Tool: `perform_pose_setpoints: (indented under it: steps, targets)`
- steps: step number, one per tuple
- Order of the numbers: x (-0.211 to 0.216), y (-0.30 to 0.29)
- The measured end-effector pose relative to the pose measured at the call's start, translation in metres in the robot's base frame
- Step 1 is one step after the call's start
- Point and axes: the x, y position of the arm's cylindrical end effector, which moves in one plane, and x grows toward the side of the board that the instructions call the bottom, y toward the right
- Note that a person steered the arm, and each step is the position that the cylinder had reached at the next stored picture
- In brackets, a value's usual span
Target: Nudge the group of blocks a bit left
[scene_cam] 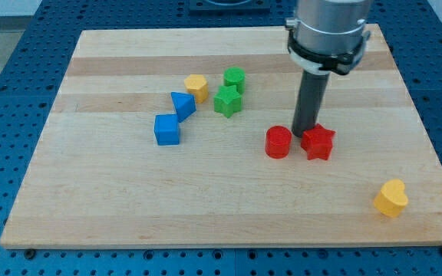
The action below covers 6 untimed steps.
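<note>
Blocks you're after sit bunched left of centre on the wooden board (90, 199): yellow hexagon (196, 86), green cylinder (235, 78), green star (227, 101), blue triangle (182, 105), blue cube (166, 129). Your rod has no gripper to open or close; my tip (305, 135) sits well right of them, wedged between the red cylinder (278, 142) and red star (318, 142). Yellow heart (390, 198) is alone, bottom right.

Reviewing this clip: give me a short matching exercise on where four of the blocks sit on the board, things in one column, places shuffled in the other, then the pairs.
Things:
1. yellow heart
2. blue cube
3. red star
4. green cylinder

Places:
A. right beside my tip
B. nearest the view's top among the clustered blocks
C. alone near the view's bottom right corner
D. leftmost block

Pairs: 1-C, 2-D, 3-A, 4-B
</note>
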Motion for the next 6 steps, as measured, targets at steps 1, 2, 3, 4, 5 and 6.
perform_pose_setpoints:
  steps: [1,2,3,4,5,6]
  targets:
    - [0.015,0.013]
    - [0.032,0.025]
    - [0.043,0.036]
    - [0.05,0.04]
    - [0.05,0.039]
    - [0.026,0.03]
